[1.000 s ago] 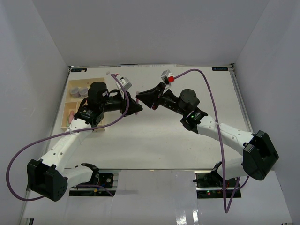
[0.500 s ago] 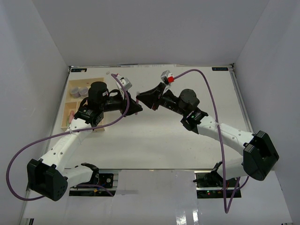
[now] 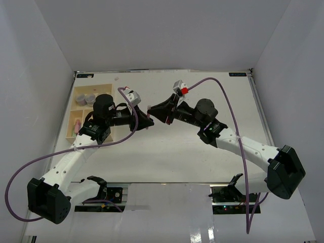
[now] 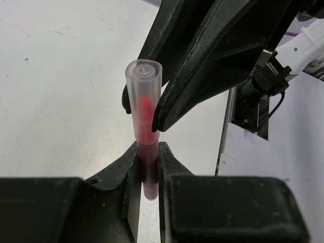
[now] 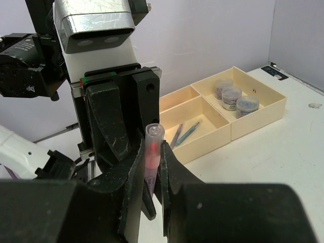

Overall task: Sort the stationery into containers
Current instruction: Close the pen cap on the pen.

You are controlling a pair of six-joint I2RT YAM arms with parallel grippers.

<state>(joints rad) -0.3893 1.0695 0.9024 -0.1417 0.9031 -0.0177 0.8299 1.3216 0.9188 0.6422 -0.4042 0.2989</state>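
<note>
White table (image 3: 202,152), both tools (image 4: 148,151) (image 5: 152,152) clamp pen (image 4: 143,96) (red)

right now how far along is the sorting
Done: three pots sit in one tray compartment and two pens lie in the next. In hand: a red pen is gripped by both the left gripper and right gripper above the table, seemingly mid-handover. Left: that pen must reach the tray; no other loose stationery shows, though part of the table is hidden.

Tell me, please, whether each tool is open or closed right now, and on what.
Left tool: closed on the red pen.
Right tool: closed on the same red pen.
</note>
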